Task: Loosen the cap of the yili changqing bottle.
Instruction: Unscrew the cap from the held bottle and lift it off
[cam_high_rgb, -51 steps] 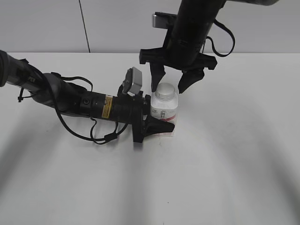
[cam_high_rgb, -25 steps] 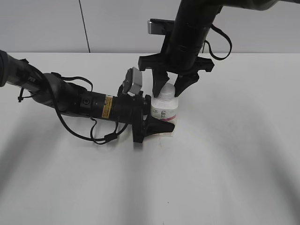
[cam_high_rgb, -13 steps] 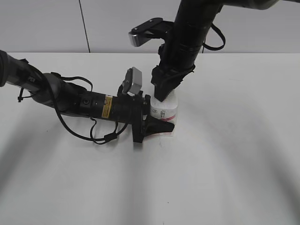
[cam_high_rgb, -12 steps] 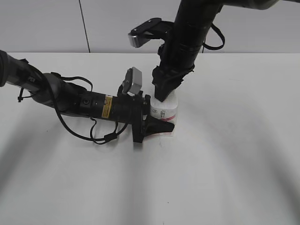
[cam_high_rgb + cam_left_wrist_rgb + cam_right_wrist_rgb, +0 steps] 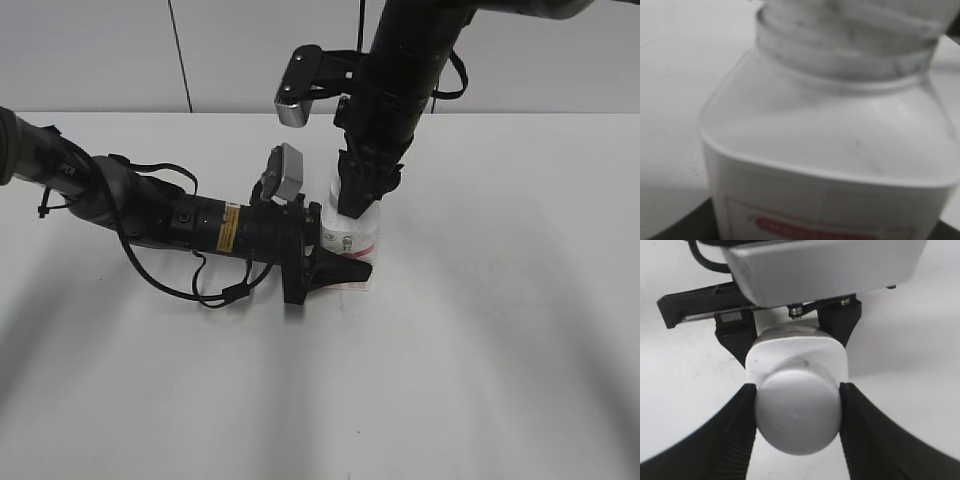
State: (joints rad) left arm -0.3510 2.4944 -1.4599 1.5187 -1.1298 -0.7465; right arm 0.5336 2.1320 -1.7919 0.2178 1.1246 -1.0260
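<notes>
The yili changqing bottle (image 5: 352, 238) stands upright on the white table, white with a pink-red label. My left gripper (image 5: 338, 262) reaches in from the left and is shut on the bottle's body. The bottle (image 5: 830, 150) fills the left wrist view, with its neck and the cap (image 5: 860, 15) at the top. My right gripper (image 5: 356, 203) comes down from above and is shut on the cap, which it hides in the exterior view. In the right wrist view both ribbed fingers (image 5: 737, 432) press on the sides of the round white cap (image 5: 797, 412).
The white table (image 5: 500, 330) spreads around the bottle, with a grey wall behind it. The left arm and its cables (image 5: 150, 215) lie across the table's left half. The left wrist camera housing (image 5: 825, 265) shows just left of the bottle.
My right gripper has come down over the cap, shut on it and turned about its axis; its wrist camera has swung round to the left. The left gripper and the bottle have stayed put.
</notes>
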